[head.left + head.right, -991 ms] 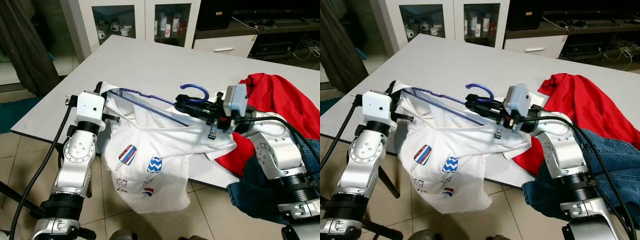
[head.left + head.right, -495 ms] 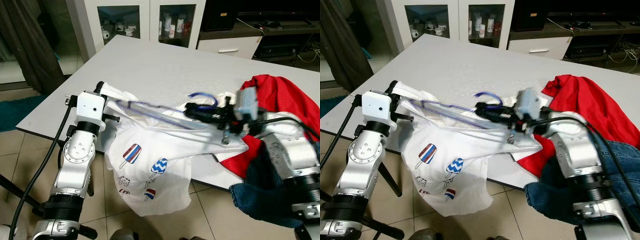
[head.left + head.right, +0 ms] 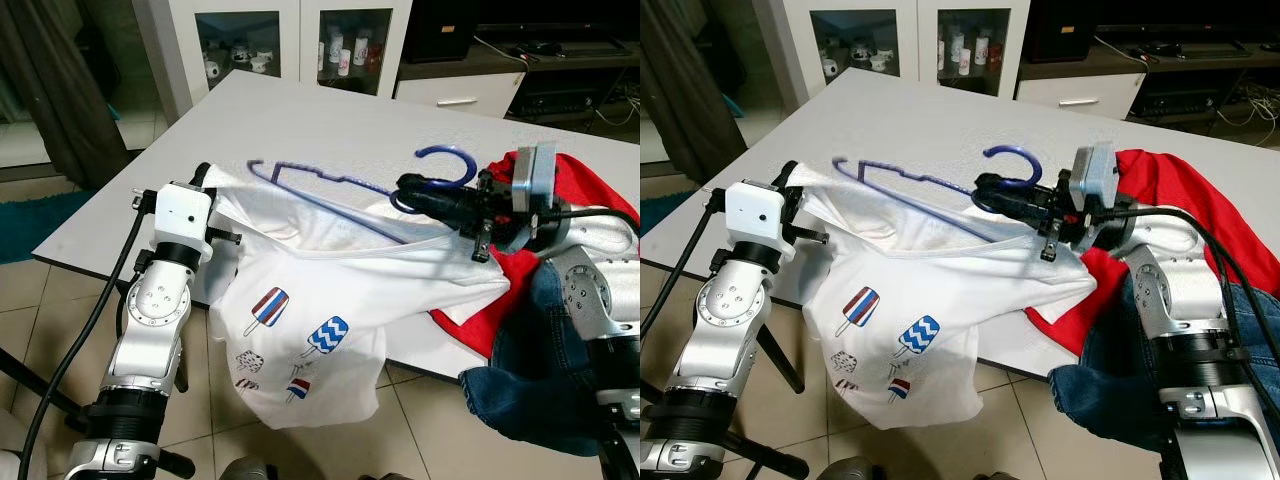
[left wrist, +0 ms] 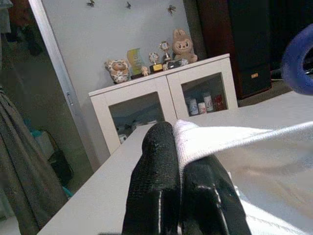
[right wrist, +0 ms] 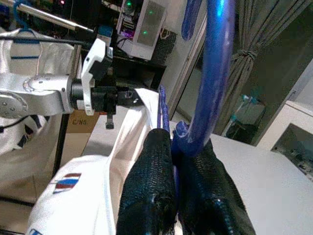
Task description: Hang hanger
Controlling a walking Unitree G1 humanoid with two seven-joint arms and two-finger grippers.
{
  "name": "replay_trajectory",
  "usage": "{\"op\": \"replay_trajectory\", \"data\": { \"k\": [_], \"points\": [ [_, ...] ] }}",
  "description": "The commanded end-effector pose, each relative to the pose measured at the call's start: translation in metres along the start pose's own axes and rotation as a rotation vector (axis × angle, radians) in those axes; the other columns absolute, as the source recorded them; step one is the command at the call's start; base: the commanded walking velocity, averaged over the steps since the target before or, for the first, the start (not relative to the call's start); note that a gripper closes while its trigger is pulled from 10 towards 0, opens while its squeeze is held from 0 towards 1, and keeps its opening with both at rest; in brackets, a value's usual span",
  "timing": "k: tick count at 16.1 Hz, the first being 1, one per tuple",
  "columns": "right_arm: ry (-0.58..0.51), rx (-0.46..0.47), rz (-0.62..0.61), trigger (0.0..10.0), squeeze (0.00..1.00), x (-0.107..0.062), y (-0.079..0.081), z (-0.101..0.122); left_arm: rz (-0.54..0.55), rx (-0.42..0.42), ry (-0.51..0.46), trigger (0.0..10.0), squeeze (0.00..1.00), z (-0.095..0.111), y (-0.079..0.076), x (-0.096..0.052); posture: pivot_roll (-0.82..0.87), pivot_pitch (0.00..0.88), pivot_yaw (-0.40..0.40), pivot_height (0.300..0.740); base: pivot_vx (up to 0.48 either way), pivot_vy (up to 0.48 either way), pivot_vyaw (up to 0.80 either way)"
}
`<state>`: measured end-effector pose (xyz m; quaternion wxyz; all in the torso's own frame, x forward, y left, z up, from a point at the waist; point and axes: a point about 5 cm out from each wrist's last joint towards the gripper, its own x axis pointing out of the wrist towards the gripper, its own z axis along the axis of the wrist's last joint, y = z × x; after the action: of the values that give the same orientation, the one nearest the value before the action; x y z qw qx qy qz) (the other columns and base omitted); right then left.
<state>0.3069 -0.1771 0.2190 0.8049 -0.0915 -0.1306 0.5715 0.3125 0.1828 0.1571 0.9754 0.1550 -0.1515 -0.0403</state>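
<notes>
Over table [image 3: 300, 120], right gripper [image 3: 408, 190] pinching hanger [image 3: 330, 185]

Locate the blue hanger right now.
In the left eye view, the blue hanger is above the table edge, partly inside the white shirt's collar, its hook end clamped by the right gripper.

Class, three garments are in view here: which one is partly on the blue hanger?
The white T-shirt printed with ice lollies, hanging off the table edge, only partly on the blue hanger. The red garment lies on the table, and the blue jeans drape beside it.

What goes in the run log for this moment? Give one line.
task: hang hanger | right gripper: shut on blue hanger | left gripper: shut on white T-shirt | shirt draped off table edge
</notes>
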Motion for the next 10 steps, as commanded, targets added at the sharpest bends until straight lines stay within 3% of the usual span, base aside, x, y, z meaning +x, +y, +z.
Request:
{"op": "replay_trajectory", "data": {
  "k": [1,4,6,7,10],
  "points": [
    [-0.042,0.01,-0.005,0.0,0.0,-0.002,-0.002,0.007,-0.01,0.001,-0.008,0.0,0.0,0.003,-0.002,0.001,0.07,0.0,0.008,0.74,0.0,0.0,0.0],
    [-0.118,0.069,0.006,0.0,0.0,0.004,0.0,0.011,-0.014,-0.002,-0.008,0.0,0.0,0.003,-0.004,0.001,0.07,0.0,0.009,0.74,0.0,0.0,0.0],
    [-0.223,0.116,-0.041,0.0,0.0,0.021,-0.004,0.016,-0.019,-0.007,-0.008,0.0,0.0,0.003,-0.007,0.001,0.07,0.0,0.008,0.74,0.0,0.0,0.0],
    [-0.281,0.129,-0.158,0.0,0.0,0.038,-0.014,0.017,-0.024,-0.011,-0.011,0.0,0.0,0.004,-0.009,0.003,0.07,0.0,0.007,0.74,0.0,0.0,0.0],
    [-0.356,0.196,-0.319,0.0,0.0,0.064,-0.025,0.016,-0.025,-0.017,-0.013,0.0,0.0,0.004,-0.012,0.003,0.07,0.0,0.003,0.74,0.0,0.0,0.0]
  ]
}}
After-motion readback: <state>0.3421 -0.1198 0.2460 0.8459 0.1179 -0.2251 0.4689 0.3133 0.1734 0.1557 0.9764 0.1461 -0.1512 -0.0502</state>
